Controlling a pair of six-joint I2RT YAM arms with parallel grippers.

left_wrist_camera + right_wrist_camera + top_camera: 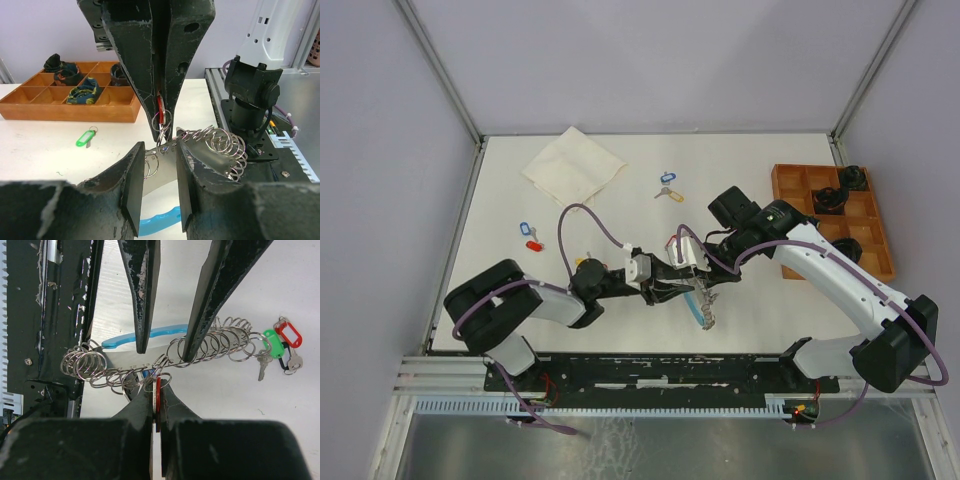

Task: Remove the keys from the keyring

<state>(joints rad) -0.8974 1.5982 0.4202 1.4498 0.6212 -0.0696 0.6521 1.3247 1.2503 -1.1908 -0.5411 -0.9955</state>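
Observation:
The keyring (127, 356) is a silvery band strung with many small wire rings, joined to a light-blue band (165, 332). In the top view it hangs at the table's near middle (704, 312). My left gripper (158, 148) has its jaws part open around the silvery band (167, 175), one pad on each side. From the other side, my right gripper (157, 382) is shut on a key with a red tag (158, 396) whose small ring hooks the band. Other keys with green (270, 337) and red (288, 333) tags lie on the table beyond the band's far end.
A wooden compartment tray (790, 190) holding dark items stands at the right. A folded cloth (573, 165) lies at the back left. Loose tagged keys lie on the table: a blue-tagged one (667, 180), another blue (526, 228), a red (533, 243), and a green (86, 137).

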